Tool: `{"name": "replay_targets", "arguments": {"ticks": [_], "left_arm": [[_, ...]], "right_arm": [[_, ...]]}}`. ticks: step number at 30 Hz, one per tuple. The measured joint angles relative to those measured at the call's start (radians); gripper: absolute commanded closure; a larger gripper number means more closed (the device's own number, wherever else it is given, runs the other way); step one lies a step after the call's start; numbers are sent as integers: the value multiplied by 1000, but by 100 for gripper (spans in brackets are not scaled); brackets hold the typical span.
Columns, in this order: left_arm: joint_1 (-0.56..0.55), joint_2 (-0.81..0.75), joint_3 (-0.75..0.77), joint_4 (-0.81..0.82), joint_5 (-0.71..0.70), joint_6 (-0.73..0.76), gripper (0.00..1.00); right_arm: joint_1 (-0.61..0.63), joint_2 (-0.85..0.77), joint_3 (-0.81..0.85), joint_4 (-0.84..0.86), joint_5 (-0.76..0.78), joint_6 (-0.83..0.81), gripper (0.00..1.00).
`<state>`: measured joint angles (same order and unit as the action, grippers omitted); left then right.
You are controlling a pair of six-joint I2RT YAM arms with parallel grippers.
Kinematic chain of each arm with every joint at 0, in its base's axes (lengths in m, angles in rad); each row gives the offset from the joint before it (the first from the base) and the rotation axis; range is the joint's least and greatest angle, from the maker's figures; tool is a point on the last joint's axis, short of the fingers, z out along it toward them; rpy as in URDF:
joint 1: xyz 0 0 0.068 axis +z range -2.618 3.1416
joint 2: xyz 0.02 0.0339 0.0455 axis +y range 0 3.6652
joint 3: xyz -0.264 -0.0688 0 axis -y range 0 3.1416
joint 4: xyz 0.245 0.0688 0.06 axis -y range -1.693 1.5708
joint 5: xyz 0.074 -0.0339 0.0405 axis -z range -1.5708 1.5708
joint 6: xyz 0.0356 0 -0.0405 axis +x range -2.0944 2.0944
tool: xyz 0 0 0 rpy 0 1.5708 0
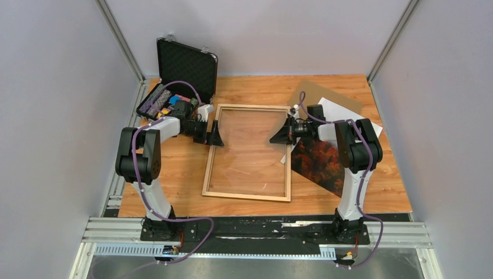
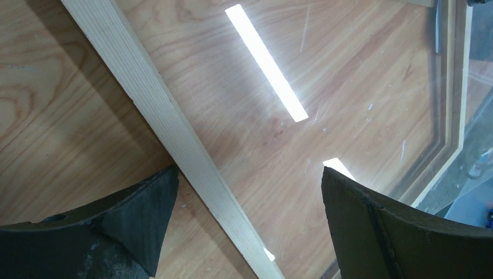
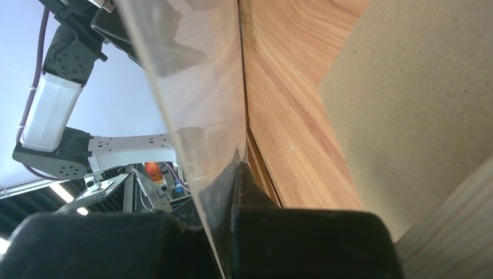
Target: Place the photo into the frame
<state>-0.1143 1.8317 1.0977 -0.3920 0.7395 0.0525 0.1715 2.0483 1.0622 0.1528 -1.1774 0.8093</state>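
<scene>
The frame (image 1: 211,165) of light wood lies flat in the middle of the table. A clear sheet (image 1: 256,145) slants over its opening, its right edge raised. My left gripper (image 1: 215,136) is open, its fingers astride the frame's left rail (image 2: 174,133) without touching it; in the left wrist view the gripper (image 2: 250,197) has the rail running between its fingers. My right gripper (image 1: 280,135) is shut on the clear sheet's right edge (image 3: 192,116), pinched at the tips (image 3: 237,168). The photo (image 1: 317,163), orange-red trees facing up, lies right of the frame, partly under the right arm.
A brown backing board (image 1: 325,94) lies at the back right, seen close in the right wrist view (image 3: 418,104). An open black foam-lined case (image 1: 186,64) stands at the back left with small items inside it. Grey walls close in three sides.
</scene>
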Motion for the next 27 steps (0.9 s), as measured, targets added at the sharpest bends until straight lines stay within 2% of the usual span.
{"name": "replay_targets", "arguments": {"ticks": [6, 19, 27], "left_arm": [[0, 0, -2, 11, -4, -2, 0], [0, 0, -8, 31, -5, -16, 0], [0, -2, -11, 38, -11, -28, 0]], "right_arm": [[1, 10, 13, -7, 3, -3, 99], [4, 13, 79, -136, 92, -92, 80], [5, 13, 91, -214, 146, -139, 75]]}}
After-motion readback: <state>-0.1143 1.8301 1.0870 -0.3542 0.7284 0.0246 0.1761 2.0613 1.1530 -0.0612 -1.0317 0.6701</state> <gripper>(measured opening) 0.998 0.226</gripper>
